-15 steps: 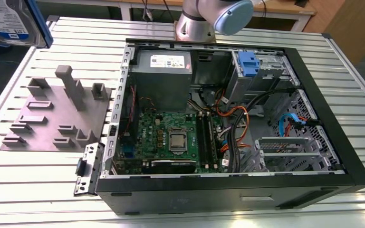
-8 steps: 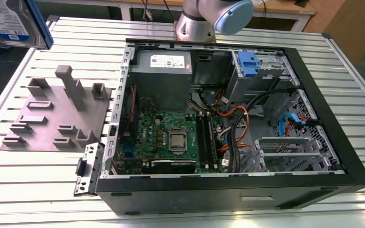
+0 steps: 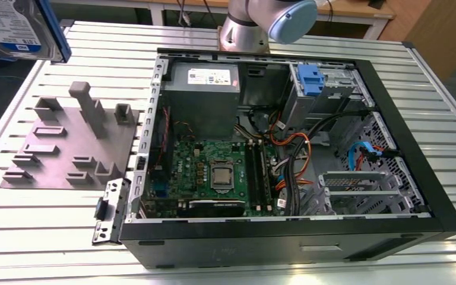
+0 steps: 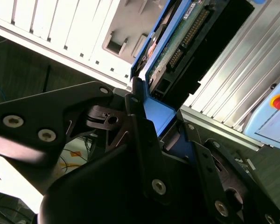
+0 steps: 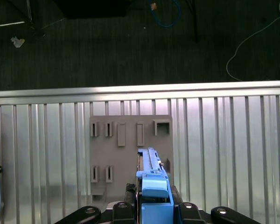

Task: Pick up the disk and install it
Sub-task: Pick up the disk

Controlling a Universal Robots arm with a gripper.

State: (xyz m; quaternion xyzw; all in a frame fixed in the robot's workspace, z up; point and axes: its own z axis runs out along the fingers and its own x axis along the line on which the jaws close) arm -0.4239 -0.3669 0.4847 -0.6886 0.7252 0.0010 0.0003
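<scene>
An open black computer case [image 3: 422,169] lies on its side on a slatted aluminium table [image 3: 22,237], taking up the exterior view from centre to three o'clock. Inside the case, a grey power supply [image 3: 204,98] with a white sticker sits at eleven o'clock. A blue latch [image 3: 310,78] on a grey metal cage [image 3: 341,89] is at one o'clock, and a green motherboard [image 3: 188,160] with its bare processor [image 3: 221,176] is just below the centre of the view. Orange cables [image 3: 291,142] run near the middle. Outside the case, at nine o'clock, a grey fixture plate [image 3: 57,151] with upright blocks rests on the slats. In the first wrist view, dark floor [image 5: 107,46] and a blue cable [image 5: 165,11] lie beyond the table's edge.
</scene>
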